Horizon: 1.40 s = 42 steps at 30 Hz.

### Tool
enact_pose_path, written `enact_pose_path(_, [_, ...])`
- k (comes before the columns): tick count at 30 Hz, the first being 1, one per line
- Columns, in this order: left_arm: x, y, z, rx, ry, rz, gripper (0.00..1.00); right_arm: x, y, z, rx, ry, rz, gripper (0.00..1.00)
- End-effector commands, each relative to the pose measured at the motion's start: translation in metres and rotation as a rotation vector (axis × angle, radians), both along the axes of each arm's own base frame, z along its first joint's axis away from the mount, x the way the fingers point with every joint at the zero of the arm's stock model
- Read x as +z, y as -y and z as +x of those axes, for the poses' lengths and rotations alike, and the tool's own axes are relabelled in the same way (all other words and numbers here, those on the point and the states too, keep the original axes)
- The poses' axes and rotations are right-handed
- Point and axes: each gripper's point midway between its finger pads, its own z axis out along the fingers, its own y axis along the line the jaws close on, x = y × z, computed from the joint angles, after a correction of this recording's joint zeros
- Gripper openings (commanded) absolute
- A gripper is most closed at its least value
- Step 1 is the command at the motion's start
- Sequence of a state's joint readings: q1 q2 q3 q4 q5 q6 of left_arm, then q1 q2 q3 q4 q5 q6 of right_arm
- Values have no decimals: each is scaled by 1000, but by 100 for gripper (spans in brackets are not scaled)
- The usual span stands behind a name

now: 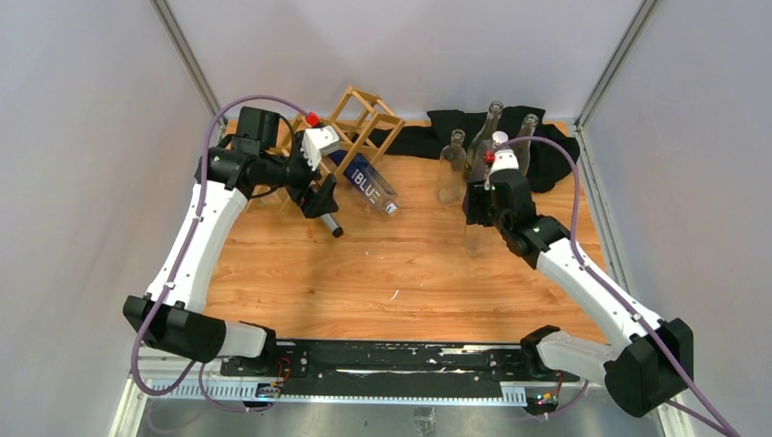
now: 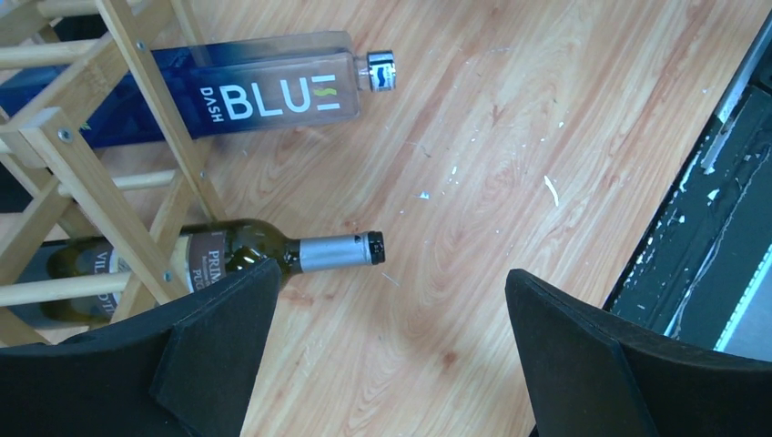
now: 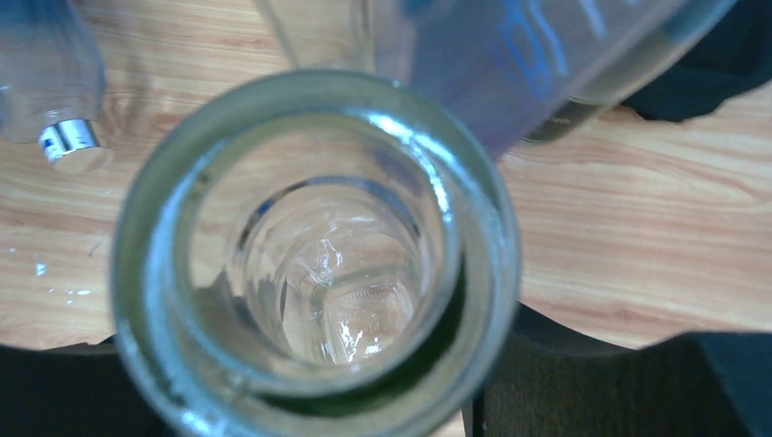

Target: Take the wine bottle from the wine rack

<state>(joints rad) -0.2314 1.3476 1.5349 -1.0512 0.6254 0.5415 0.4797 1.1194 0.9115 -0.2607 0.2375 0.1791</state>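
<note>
While the wine bottle lies in a low cell of the wine rack (a blue bottle occupies a neighbouring cell), our left gripper gapes wide by its neck; our right gripper clasps a clear bottle.

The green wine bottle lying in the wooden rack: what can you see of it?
The wine bottle is dark green glass with a brown label, a silver foil neck and a black cap. It lies on its side low in the wine rack, body between the sticks, neck poking out over the table. The open left claw hovers near.
</note>
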Motion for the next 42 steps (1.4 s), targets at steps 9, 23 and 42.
enact_pose_path(9, [12, 1, 6, -5, 23, -12, 100, 10, 94, 15, -430, 105, 0, 0])
enact_pose_path(23, [22, 8, 10, -16, 17, -51, 100, 21, 137, 75, -600, 269, -8, 0])
enact_pose_path(42, [24, 8, 11, -2, 11, -58, 100, -5, 139, 80, -601, 257, 24, 86])
